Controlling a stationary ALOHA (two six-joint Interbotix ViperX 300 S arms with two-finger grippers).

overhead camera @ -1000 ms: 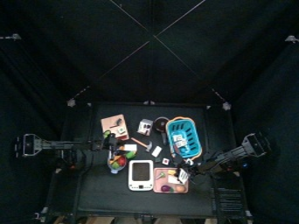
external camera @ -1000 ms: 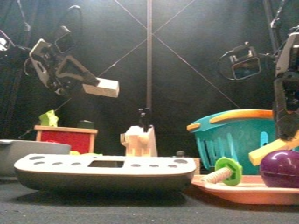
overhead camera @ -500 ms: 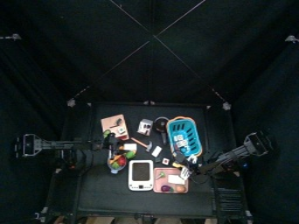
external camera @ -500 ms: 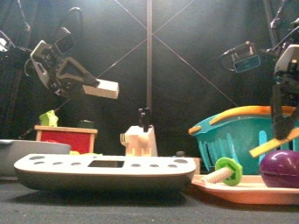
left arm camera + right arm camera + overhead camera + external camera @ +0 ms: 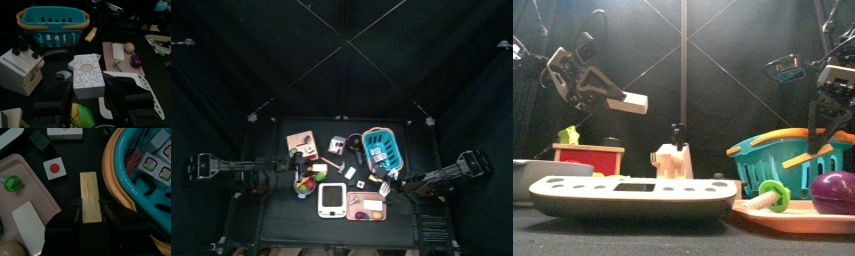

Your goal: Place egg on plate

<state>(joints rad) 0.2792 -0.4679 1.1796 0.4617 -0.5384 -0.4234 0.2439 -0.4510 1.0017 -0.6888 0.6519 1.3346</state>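
Nearest the front edge, the board (image 5: 127, 70) carries the egg (image 5: 129, 47). Right claw (image 5: 90, 210) pinches a tan block (image 5: 89, 190) beside the basket (image 5: 115, 173), which holds picture tiles (image 5: 151, 165). Left claw (image 5: 90, 92) clamps a speckled box (image 5: 87, 72). The plate (image 5: 302, 141) lies near the front.

Egg (image 5: 12, 249) cut by right wrist edge; purple ball (image 5: 835, 192) cropped in front view.

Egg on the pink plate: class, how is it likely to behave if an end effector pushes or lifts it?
The egg looks smooth and rounded, so a push would probably roll it across the plate, whose rim seems low. Its curved sides might slip from a loose grip. Whether it is fragile cannot be told.
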